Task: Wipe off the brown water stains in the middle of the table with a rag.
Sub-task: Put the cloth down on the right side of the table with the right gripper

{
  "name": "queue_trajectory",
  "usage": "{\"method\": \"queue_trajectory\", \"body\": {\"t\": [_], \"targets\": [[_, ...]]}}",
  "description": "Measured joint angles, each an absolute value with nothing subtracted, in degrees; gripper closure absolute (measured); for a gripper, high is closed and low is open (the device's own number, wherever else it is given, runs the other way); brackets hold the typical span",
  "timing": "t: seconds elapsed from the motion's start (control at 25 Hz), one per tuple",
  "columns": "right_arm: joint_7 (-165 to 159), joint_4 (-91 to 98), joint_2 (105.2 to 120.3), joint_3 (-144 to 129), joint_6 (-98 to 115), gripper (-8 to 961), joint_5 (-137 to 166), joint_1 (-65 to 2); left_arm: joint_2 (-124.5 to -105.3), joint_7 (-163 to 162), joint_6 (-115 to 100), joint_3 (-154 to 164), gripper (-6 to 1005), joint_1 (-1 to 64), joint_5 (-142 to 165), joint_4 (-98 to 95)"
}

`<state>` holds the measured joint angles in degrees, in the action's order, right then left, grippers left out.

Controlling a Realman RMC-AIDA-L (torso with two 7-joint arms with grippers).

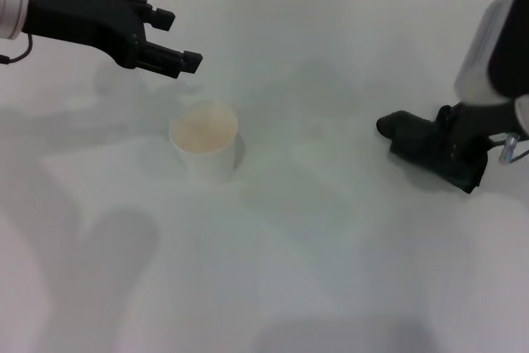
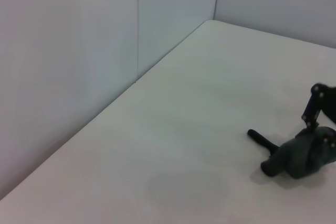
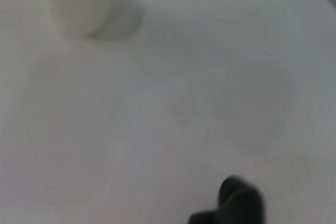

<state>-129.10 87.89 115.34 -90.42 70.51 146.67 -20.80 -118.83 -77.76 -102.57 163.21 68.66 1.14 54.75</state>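
The table (image 1: 331,55) is a plain white matte top reaching to pale wall panels along its far edge, with soft shadows near the front edge. Over the far left corner the left gripper (image 1: 183,40) hovers with its fingers spread and nothing between them. Just in front of it a white paper cup (image 1: 204,148) stands upright. No brown stain shows on the middle of the tabletop. Near the right edge the right gripper (image 1: 413,134) presses the dark rag (image 1: 438,159) against the surface; whether its fingers clasp it cannot be told.
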Motion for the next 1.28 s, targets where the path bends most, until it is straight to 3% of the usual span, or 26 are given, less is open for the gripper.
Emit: {"method": "queue_trajectory", "body": {"t": [0.28, 0.72, 0.84, 1.04, 1.28], "targets": [[-129.33, 87.36, 115.31, -85.37, 71.98, 638, 141.04, -20.8, -118.83, -77.69, -102.21, 163.21, 138, 68.54, 1.14, 54.76], [-129.18, 86.15, 115.31, -84.27, 72.15, 406, 140.72, -21.34, -118.91, -77.71, -102.21, 163.21, 138, 68.37, 1.14, 54.76], [-129.23, 86.0, 115.31, -84.24, 72.16, 166, 140.47, -21.35, -118.92, -77.74, -102.21, 163.21, 138, 68.4, 1.14, 54.74], [-129.25, 86.19, 115.31, -82.81, 72.64, 94, 139.25, -21.21, -118.92, -77.91, -102.89, 163.21, 138, 68.4, 1.21, 54.7], [-125.01, 83.81, 115.09, -70.25, 79.94, 95, 126.74, -20.87, -118.97, -78.1, -113.02, 163.21, 138, 66.95, -3.34, 58.94]]}}
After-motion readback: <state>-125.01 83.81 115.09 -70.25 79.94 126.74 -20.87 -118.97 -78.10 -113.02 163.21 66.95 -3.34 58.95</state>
